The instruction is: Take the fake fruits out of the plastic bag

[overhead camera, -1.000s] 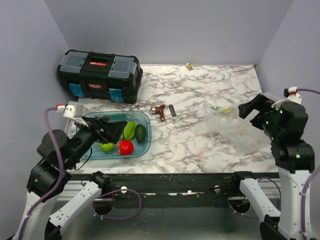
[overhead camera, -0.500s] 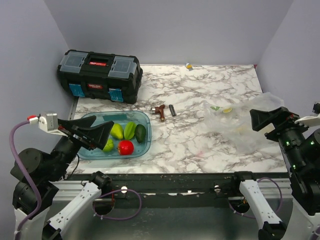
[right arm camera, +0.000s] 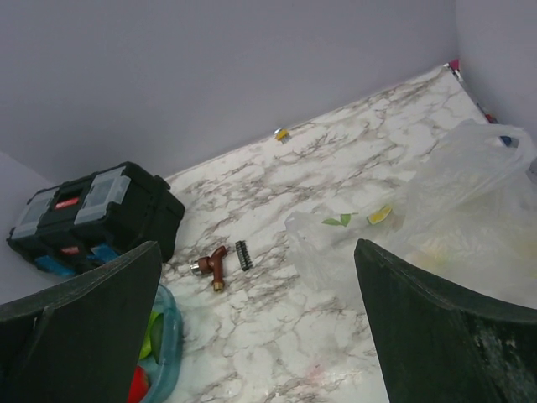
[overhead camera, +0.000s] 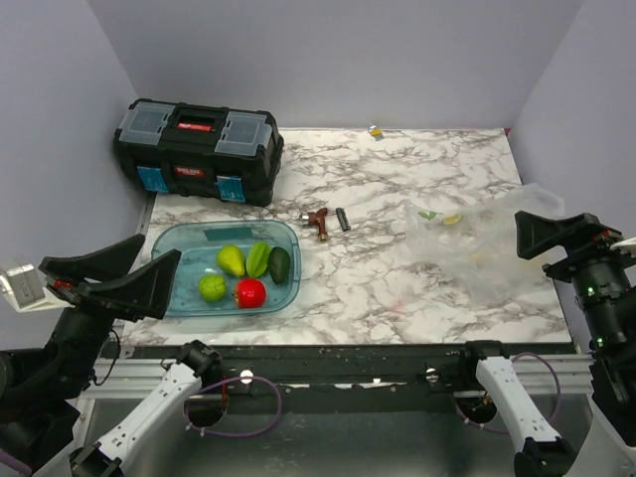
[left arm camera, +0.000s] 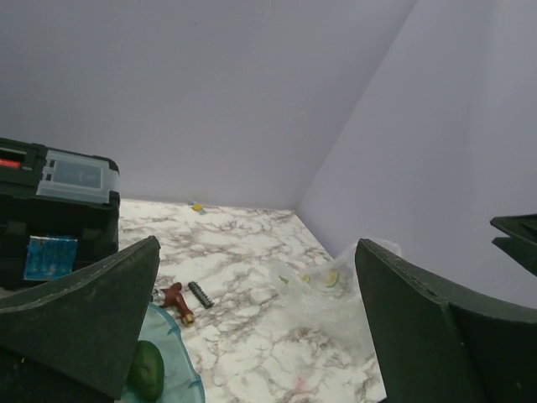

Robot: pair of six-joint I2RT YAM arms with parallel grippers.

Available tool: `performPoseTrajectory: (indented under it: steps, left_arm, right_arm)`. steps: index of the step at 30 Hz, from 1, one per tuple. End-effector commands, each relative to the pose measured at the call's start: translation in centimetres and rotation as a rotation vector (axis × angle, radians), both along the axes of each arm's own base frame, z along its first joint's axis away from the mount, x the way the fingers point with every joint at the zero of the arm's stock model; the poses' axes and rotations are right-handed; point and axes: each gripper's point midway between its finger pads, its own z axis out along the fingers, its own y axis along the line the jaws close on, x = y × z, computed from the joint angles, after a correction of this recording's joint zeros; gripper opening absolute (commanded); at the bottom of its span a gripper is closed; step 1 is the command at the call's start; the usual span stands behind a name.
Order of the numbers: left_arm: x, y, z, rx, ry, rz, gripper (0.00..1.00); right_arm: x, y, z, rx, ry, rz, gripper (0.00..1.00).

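Toolbox (overhead camera: 199,149) back-left | brown tool (overhead camera: 318,221) between tray (overhead camera: 189,250) and plastic bag (overhead camera: 477,248) | left gripper (left arm camera: 257,242), right gripper (right arm camera: 258,248) spread

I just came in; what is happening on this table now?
Nothing is being handled at this moment. The left gripper and the right gripper are both open and empty, away from every object. The fake fruits lie in the blue tray on the left, beside a lime-green ball. The plastic bag lies crumpled on the right, and yellow and green shapes show inside it.
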Motion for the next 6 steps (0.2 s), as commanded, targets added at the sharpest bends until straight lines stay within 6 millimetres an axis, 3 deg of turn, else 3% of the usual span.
performPoseTrajectory:
  steps: [1,3,6]
  left_arm:
    - [-0.1,2.4,0.4,0.012,-0.025,0.114,0.99]
    - [-0.2,2.8,0.7,0.004,-0.039,0.13,0.99]
    - [0.2,2.5,0.7,0.006,-0.032,0.128,0.99]
  right_arm:
    - [-1.7,-1.5,0.8,0.002,-0.055,-0.087,1.0]
    - [-2.2,-1.4,1.2,0.015,-0.108,-0.08,1.0]
    - [-1.3,-1.3,0.0,0.033,-0.046,-0.08,1.0]
